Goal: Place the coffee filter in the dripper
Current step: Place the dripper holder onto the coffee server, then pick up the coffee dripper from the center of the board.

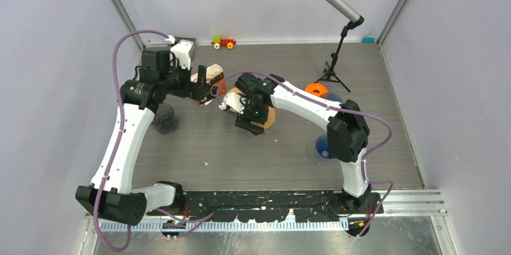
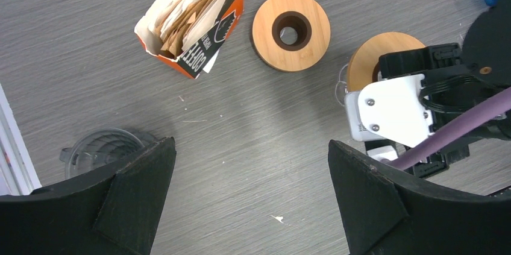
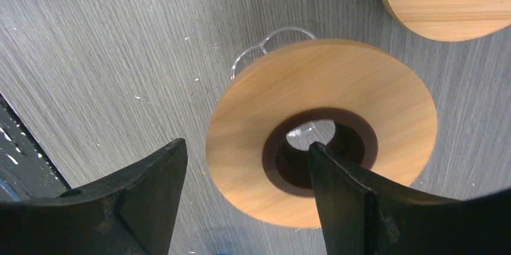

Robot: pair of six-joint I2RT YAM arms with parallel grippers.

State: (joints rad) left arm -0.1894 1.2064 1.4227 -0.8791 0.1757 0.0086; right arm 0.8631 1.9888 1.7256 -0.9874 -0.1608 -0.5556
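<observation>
The right gripper [image 3: 244,158] stands with its jaws parted over the dripper [image 3: 271,104]. One finger is outside the wooden collar with a gap showing. The other is over the dark centre hole, so nothing is clamped. Clear glass shows through the hole, and a clear loop handle [image 3: 265,41] sticks out on the near side.

The left gripper [image 2: 252,146] hangs spread wide and empty above bare surface.

The coffee filter [image 2: 181,17] is not yet in play. It sits with others in the orange box [image 2: 208,47], which stands upright with its mouth open, toward the far left of the surface [image 1: 289,152]. A second wooden ring [image 2: 265,32] lies between the box and the dripper.

The step in hand looks like letting go of the dripper so a filter can be fetched. The right arm should probably lift straight up, so the inner finger does not catch the hole's edge and tip the collar. The left gripper is nearer the box. It should pinch one exposed paper edge at the mouth and take a single sheet, since the sheets may cling together and the light box may drag. The filter then goes point down into the hole.

A clear ribbed vessel [image 2: 99,149] sits toward the left edge. A microphone stand [image 1: 334,62] is near the far right corner, and a toy car [image 1: 223,42] is at the far edge. An orange spool [image 1: 316,90] lies right of centre. Pale walls [image 1: 253,2] close in three sides.
</observation>
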